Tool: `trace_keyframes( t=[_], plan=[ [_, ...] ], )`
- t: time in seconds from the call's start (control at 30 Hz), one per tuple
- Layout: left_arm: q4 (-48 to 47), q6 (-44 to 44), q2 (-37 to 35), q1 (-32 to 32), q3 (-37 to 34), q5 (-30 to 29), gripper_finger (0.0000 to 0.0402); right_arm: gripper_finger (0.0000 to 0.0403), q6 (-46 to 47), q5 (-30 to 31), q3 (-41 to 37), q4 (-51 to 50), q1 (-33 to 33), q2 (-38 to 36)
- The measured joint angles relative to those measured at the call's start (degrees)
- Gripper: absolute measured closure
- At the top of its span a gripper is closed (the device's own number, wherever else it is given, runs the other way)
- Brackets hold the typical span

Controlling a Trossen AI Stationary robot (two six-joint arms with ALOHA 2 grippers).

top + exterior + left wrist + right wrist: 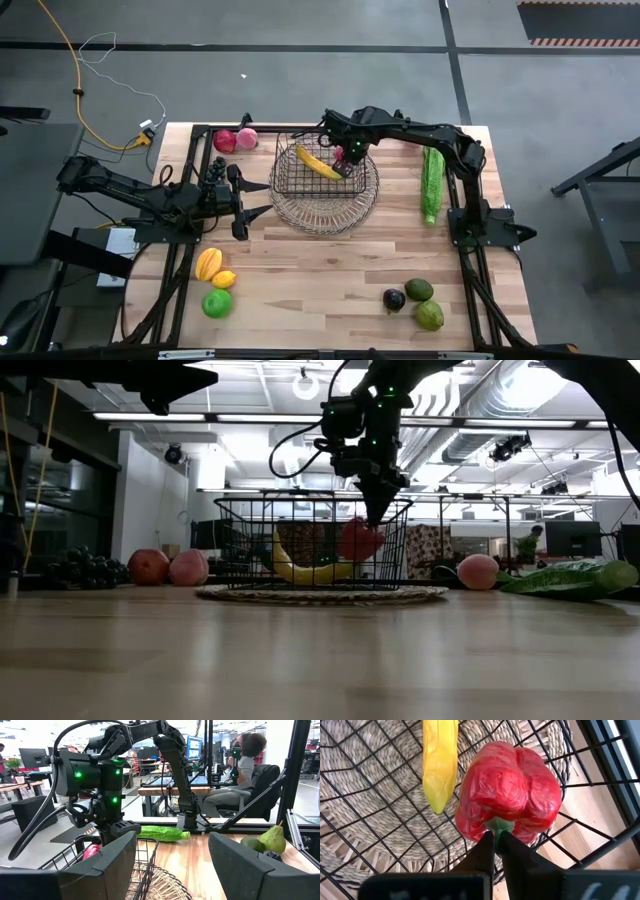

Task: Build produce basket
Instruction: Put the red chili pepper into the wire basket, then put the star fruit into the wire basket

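Observation:
The dark wire basket (310,172) stands on a round woven dish (330,212) at the table's far middle, with a yellow banana (318,163) lying inside it. My right gripper (350,153) is over the basket's right part, shut on a red bell pepper (507,792), which hangs inside the basket in the low view (360,540). My left gripper (256,200) is open and empty, just left of the dish. Its left finger hides part of the basket (145,860) in the left wrist view. My right gripper pinches the pepper's green stem (500,826) between its two fingertips, coming from above and pointing down. The pepper hangs below the fingers inside the basket, beside the banana's tip (438,805). It seems clear of the basket's floor in the low view.
A red apple (225,141), a pink peach (246,138) and dark grapes (215,170) lie at the far left. A long green vegetable lies at the right. Orange, yellow and green fruits (214,282) are near left. A dark fruit, an avocado and a pear (415,301) are near right.

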Motion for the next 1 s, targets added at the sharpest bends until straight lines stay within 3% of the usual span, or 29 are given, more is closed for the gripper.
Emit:
trace_keyframes(
  t=[0.43, 0.67, 0.8, 1.0],
  plan=[
    [0.00, -0.02, 0.01, 0.00, 0.00, -0.03, 0.0165, 0.0252, -3.88, 1.45, 0.00, 0.54, 0.02, 0.00],
    [-0.98, -0.01, 0.00, -0.01, 0.00, -0.07, 0.0165, 0.0231, -8.40, 2.95, -0.83, 2.06, 2.64, -3.65],
    [-2.38, 0.00, -0.02, -0.02, 0.00, -0.57, 0.0165, 0.0231, -9.40, 3.51, -8.57, 10.96, 5.77, -11.11],
    [-2.56, -0.43, -0.02, -0.02, 0.00, -1.27, 0.0165, 0.0231, -7.37, 2.47, -32.33, 33.45, 11.77, -28.85]
  ],
)
